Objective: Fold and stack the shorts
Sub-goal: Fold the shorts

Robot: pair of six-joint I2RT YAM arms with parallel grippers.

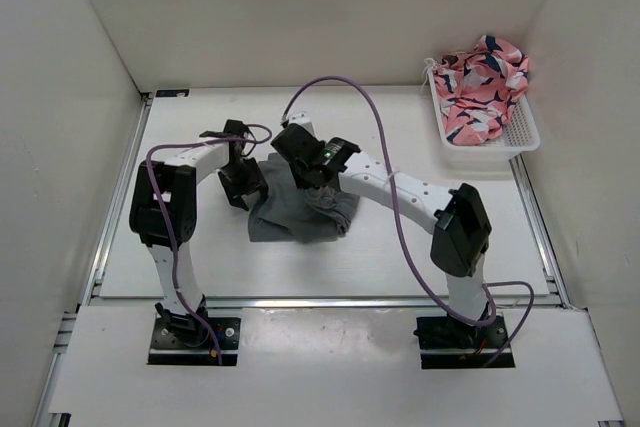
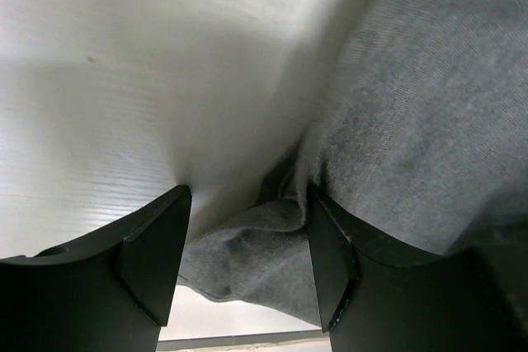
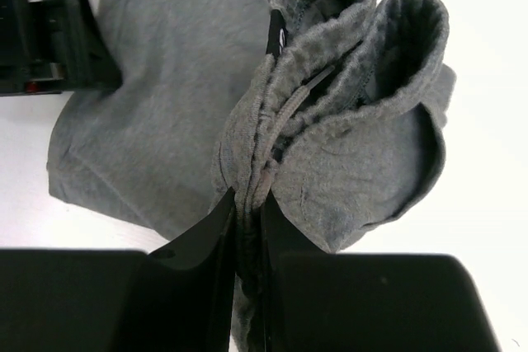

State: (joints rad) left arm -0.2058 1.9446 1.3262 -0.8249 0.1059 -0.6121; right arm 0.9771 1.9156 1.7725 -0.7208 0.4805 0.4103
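The grey shorts (image 1: 300, 215) lie crumpled on the white table between both arms. My right gripper (image 1: 303, 169) is shut on a bunched fold of the gathered waistband (image 3: 280, 113), and the fabric is pinched between its fingertips (image 3: 247, 208). The rest of the shorts (image 3: 157, 105) spreads to the left in that view. My left gripper (image 1: 243, 185) sits at the shorts' left edge. In the left wrist view it (image 2: 247, 245) is open, its jaws wide apart, with a fold of the grey fabric (image 2: 256, 245) lying between the two fingers (image 2: 157, 253).
A white basket (image 1: 500, 142) stands at the back right and holds a pink, navy-patterned cloth (image 1: 482, 82). White walls enclose the table on the left, back and right. A purple cable (image 1: 370, 112) arcs over the right arm.
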